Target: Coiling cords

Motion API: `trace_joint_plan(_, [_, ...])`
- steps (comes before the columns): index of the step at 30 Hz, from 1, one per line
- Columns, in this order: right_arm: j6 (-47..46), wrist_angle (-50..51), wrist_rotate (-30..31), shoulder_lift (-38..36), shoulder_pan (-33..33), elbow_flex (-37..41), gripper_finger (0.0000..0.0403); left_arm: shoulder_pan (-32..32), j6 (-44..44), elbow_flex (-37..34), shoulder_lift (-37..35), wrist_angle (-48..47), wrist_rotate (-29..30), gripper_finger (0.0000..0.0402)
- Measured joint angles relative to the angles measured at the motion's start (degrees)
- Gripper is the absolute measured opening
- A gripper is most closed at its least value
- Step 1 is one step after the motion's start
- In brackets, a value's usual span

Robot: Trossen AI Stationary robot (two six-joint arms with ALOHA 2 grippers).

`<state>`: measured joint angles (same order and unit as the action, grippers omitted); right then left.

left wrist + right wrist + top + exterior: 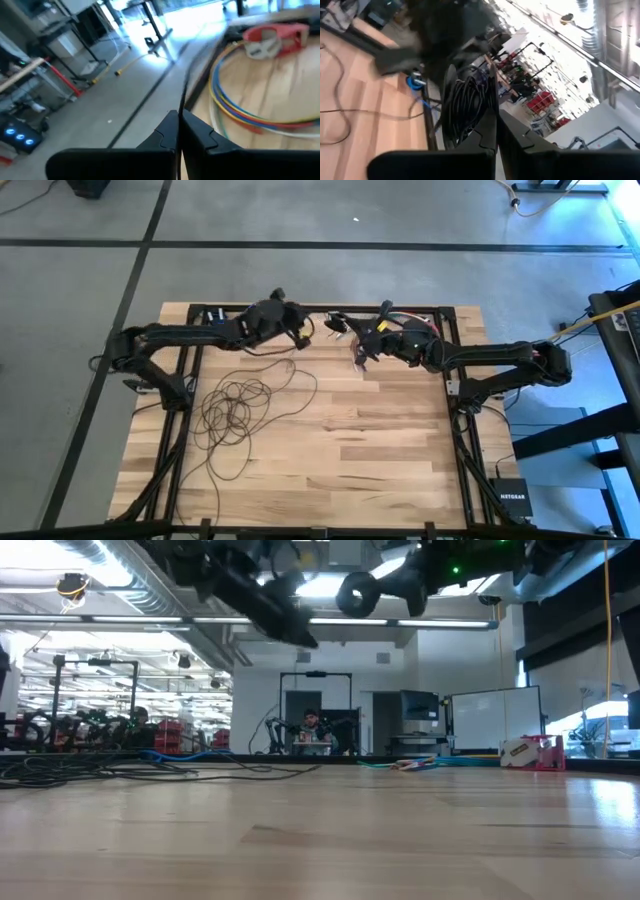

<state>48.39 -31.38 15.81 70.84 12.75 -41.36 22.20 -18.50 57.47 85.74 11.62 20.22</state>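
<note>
Cords [236, 408]: thin dark wire, loose loops on plank worktop [380, 450]. Left end effector [300, 330]: clenched on thin dark wire; right end effector [362, 356]: clenched on a spool of black cord.

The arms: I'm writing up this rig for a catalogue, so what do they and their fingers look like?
Both arms are dark, nearly black, jointed tubes with bulkier housings at the joints. The left arm shows a blue spot near its wrist; the right arm has a yellow mark there. Each gripper's fingers are matte black, angular wedges tapering to a point.
</note>
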Motion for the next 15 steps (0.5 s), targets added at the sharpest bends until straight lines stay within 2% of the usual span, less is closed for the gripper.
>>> trace_joint_plan(5, [0.0,-1.0,0.2,0.0,0.0,0.0,0.0009,2.2,-0.4,0.0,-5.9,-5.0,0.1,0.0002])
trace_joint_plan(9, [-1.9,-5.8,1.1,0.0,0.0,0.0,0.0009,3.7,1.9,-0.2,-6.8,-9.2,-2.4,0.0004])
trace_joint_plan(13, [-2.3,-6.4,0.4,0.0,0.0,0.0,0.0009,2.6,4.7,-3.5,-4.7,-2.4,-10.9,0.0002])
trace_joint_plan(15, [-3.2,-7.0,-0.8,0.0,0.0,0.0,0.0009,1.3,6.3,-4.5,-2.5,1.7,-12.9,0.0003])
